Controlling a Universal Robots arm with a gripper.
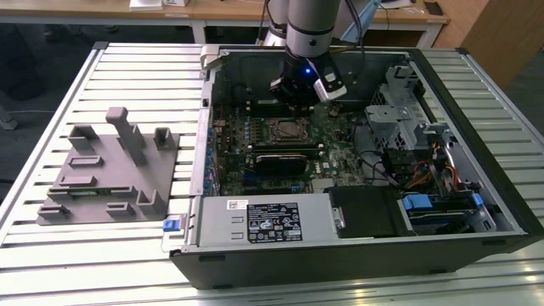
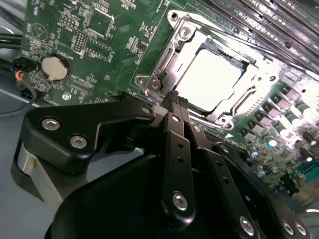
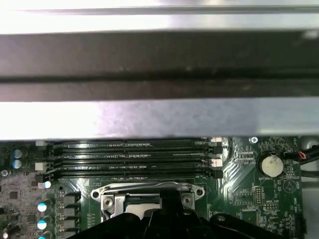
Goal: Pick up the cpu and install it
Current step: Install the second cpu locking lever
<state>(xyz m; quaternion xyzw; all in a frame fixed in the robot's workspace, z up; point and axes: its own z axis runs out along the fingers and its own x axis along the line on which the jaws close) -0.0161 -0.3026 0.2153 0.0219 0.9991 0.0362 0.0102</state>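
The cpu (image 2: 209,82) lies flat in the metal-rimmed socket (image 2: 164,64) on the green motherboard, its pale silvery top facing up. In the exterior view the cpu (image 1: 286,130) sits in the middle of the open computer case. My gripper (image 2: 175,98) hovers just off the socket's edge, its two black fingers pressed together with nothing between them. In the exterior view the gripper (image 1: 304,95) hangs a little behind the socket. The first wrist view shows the cpu (image 3: 142,205) partly hidden behind the black gripper body (image 3: 169,224).
Black memory slots (image 3: 129,159) run beside the socket, and a coin battery (image 3: 269,165) sits on the board. The case wall (image 1: 206,127) stands at the exterior view's left, a drive cage (image 1: 408,127) at its right. A grey tray (image 1: 106,166) lies outside the case.
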